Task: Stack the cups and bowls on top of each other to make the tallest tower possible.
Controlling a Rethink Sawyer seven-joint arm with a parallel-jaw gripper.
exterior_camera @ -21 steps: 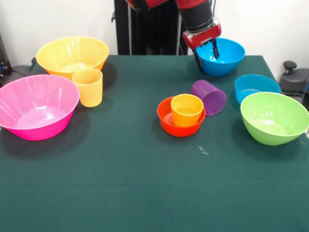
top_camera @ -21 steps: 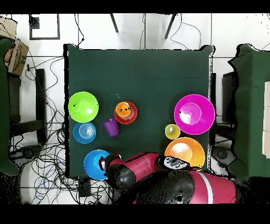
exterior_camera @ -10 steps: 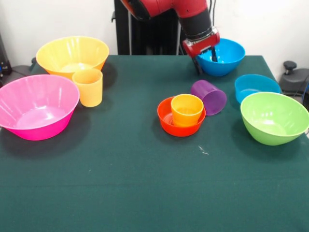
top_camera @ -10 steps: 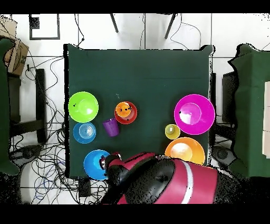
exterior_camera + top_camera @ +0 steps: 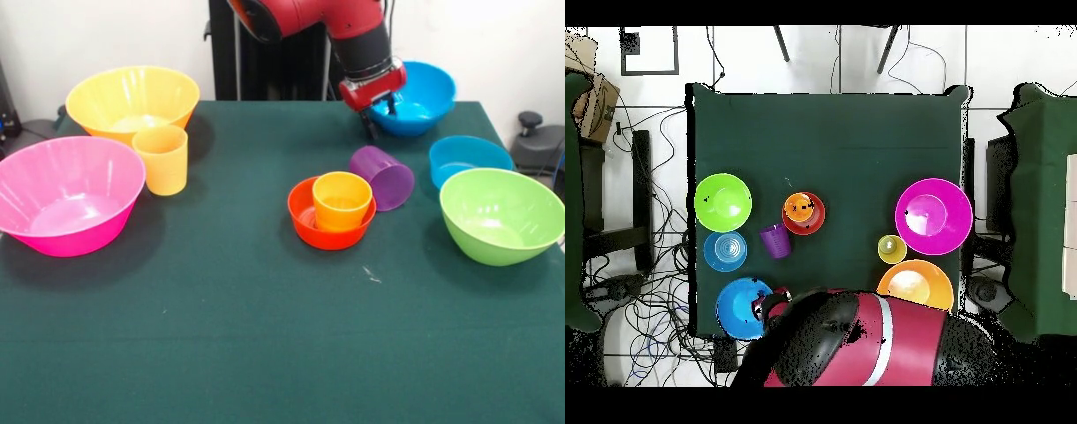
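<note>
**Tower barely begun; medium blue bowl in the gripper**

The gripper (image 5: 381,113) is clamped on the near rim of the medium blue bowl (image 5: 415,97), which looks tilted and lifted at the table's (image 5: 265,336) far edge. The tower (image 5: 333,209) is only the orange cup (image 5: 342,200) sitting in the small red-orange bowl (image 5: 311,221). The purple cup (image 5: 383,176) lies on its side beside it. The yellow-orange cup (image 5: 161,158), pink bowl (image 5: 62,194), yellow bowl (image 5: 132,102), lime green bowl (image 5: 499,215) and small blue bowl (image 5: 468,157) stand unstacked
</note>
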